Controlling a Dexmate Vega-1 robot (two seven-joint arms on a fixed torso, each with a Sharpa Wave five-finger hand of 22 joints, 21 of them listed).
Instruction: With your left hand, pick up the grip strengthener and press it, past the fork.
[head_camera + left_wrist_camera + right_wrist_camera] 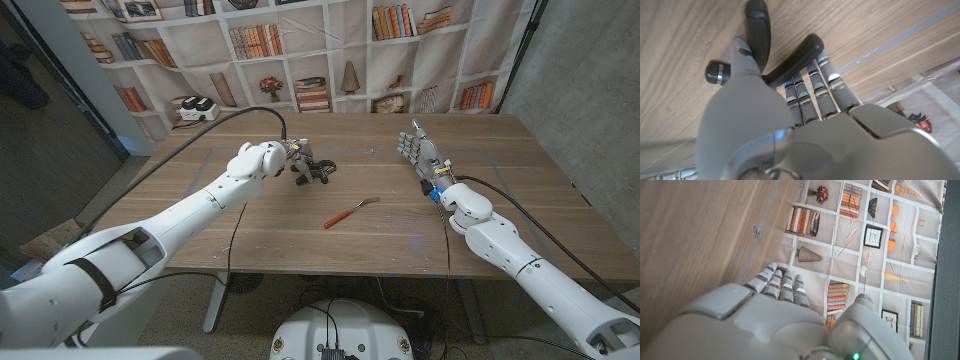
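Observation:
The black grip strengthener [318, 171] lies at the table's middle back, close to or on the wood. My left hand [297, 158] is on it. In the left wrist view its fingers [812, 85] curl around one black handle [800, 54] and the thumb [746, 59] lies against the other handle [759, 30], beside the round knob [715, 73]. The fingertips are hidden behind the handle. A fork [350, 212] with a red handle lies nearer the front, to the right of the strengthener. My right hand [420, 150] stands upright at the right, fingers apart and holding nothing.
A white and black device [195, 108] sits at the table's back left corner. A printed bookshelf backdrop [330, 50] hangs behind the table. A black cable [262, 112] arches over my left arm. Faint tape lines [480, 152] mark the tabletop.

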